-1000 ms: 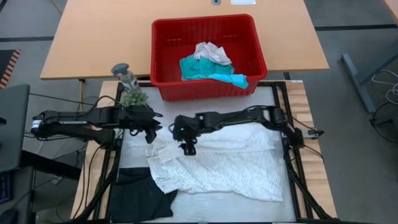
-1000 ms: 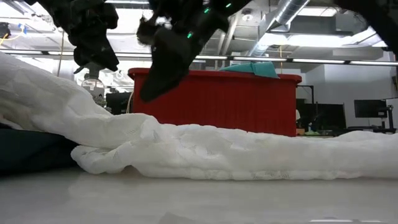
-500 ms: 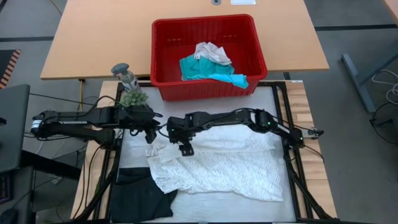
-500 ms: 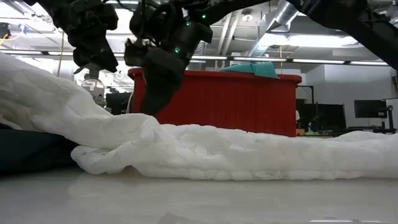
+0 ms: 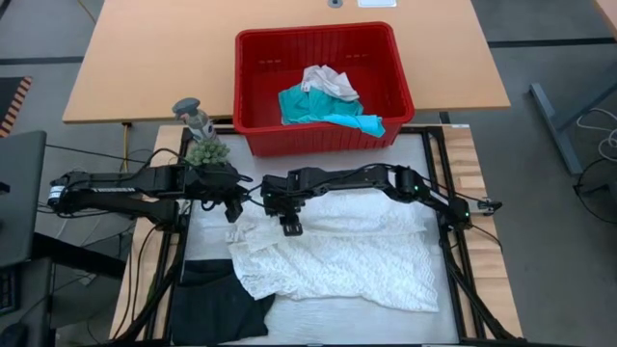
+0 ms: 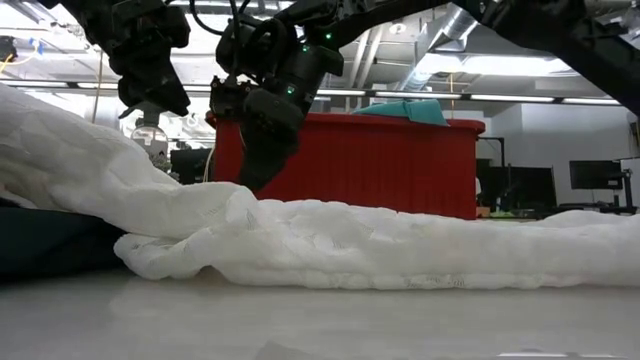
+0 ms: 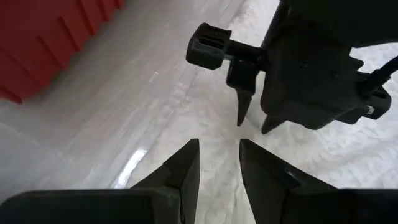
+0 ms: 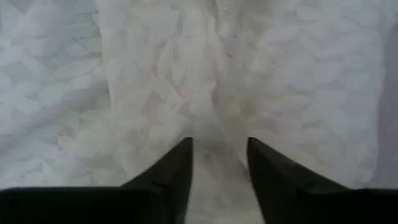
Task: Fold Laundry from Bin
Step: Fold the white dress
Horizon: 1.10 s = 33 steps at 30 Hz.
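Both tools hover over white laundry.

We see a white lacy garment spread rumpled across the work table, its upper left corner bunched. A black garment lies crumpled at its lower left, partly under its edge. Beyond them sits the red slotted bin, upright, holding a teal garment with a white one heaped on top.
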Each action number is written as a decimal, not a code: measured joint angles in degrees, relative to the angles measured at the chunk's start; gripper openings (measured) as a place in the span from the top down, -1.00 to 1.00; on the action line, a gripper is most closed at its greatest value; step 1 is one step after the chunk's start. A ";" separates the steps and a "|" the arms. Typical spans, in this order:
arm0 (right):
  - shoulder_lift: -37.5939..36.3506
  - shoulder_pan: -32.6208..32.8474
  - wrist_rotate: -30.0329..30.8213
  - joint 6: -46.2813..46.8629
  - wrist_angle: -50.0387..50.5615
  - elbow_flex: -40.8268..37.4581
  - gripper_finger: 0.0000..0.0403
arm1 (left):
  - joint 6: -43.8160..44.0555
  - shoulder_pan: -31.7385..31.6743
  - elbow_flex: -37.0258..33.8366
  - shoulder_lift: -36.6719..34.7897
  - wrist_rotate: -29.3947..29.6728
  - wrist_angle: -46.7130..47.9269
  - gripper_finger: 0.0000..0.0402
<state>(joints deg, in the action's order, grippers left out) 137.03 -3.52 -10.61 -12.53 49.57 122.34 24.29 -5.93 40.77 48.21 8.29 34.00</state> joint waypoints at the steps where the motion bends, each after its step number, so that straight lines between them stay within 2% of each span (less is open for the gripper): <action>1: 0.00 -0.01 -0.03 0.00 0.35 0.00 0.32 | 0.00 0.00 0.00 0.00 0.02 0.00 0.50; 6: 0.00 -0.01 -0.09 -0.09 1.97 0.00 0.84 | -0.40 0.00 0.00 0.00 0.04 0.00 0.50; 8: 0.00 -0.01 -0.09 -0.15 2.30 0.00 0.92 | -0.87 0.00 0.00 0.00 0.08 0.00 0.50; 18: -0.13 0.03 0.39 1.60 5.04 4.61 0.93 | -1.05 0.00 0.00 0.15 1.84 -0.02 0.50; 22: -0.20 -0.31 2.82 1.99 6.42 7.37 0.93 | -1.04 0.02 -0.20 0.25 2.61 -0.29 0.50; 33: -0.22 -2.90 5.01 5.44 12.40 9.22 0.93 | 6.28 0.09 -9.31 0.55 3.33 -5.87 0.50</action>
<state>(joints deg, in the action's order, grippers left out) 136.81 -6.41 -5.61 -7.09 61.97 131.57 30.57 -5.85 31.46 48.75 11.62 28.13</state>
